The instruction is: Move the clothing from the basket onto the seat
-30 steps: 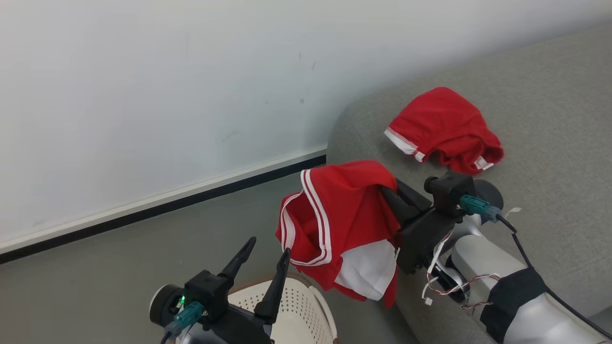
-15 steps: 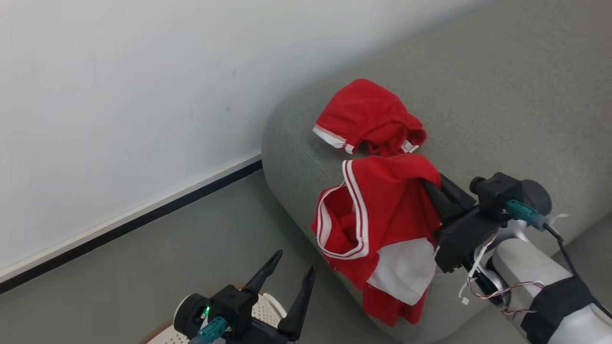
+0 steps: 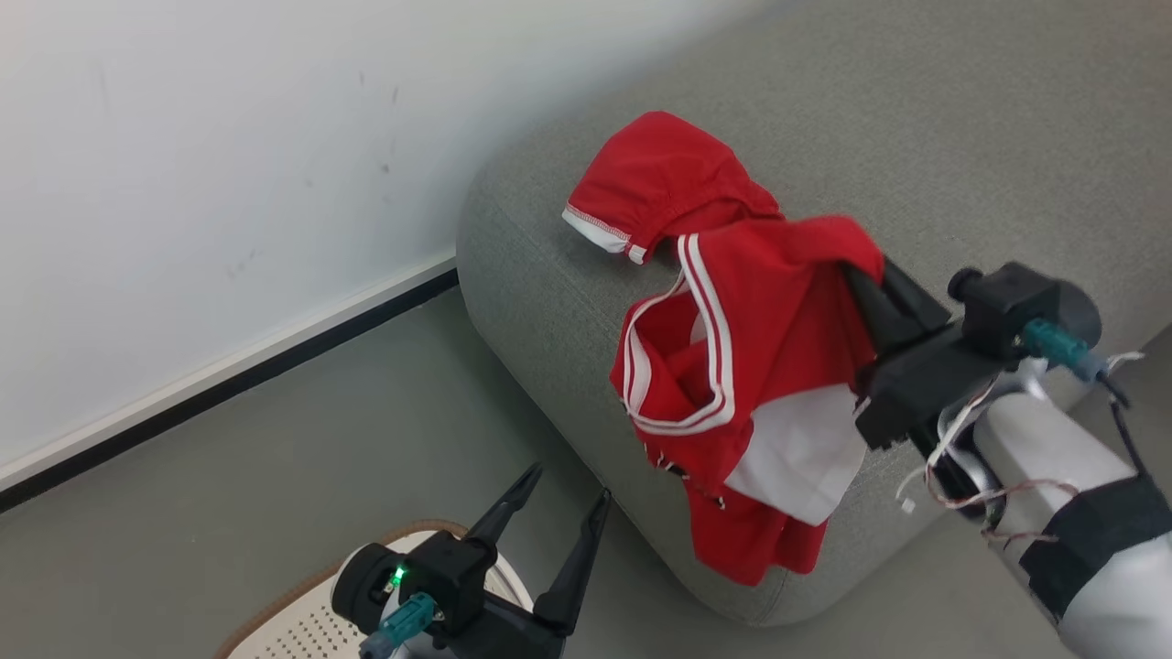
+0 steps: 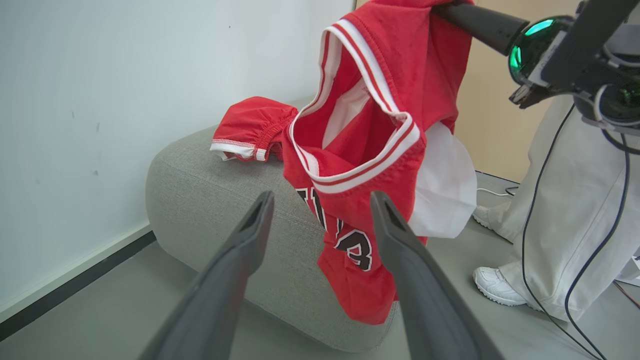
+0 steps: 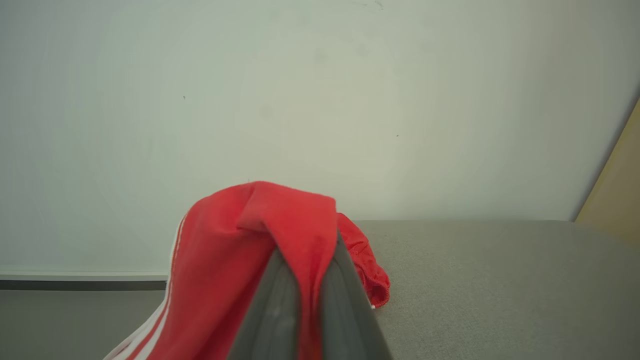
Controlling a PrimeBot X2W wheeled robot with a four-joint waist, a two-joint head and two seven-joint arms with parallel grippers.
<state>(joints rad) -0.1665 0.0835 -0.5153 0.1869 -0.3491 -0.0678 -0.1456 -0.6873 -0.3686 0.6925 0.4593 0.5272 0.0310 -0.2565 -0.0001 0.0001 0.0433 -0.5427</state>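
Clothing (image 3: 778,320) clamped in right gripper (image 3: 861,275), over seat (image 3: 549,302)

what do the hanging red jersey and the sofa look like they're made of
Jersey: probably thin matte knit sports fabric; it hangs in soft folds, with stitched striped trim. Sofa: seemingly coarse woven light-grey upholstery, matte; its weave texture shows.

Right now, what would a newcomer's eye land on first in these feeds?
The red jersey with white stripes stands out first, dangling from the shut right hand over the rounded end of the grey seat. Behind it a second red garment lies crumpled on the seat. At the lower left, the left hand hangs open and empty by the basket.
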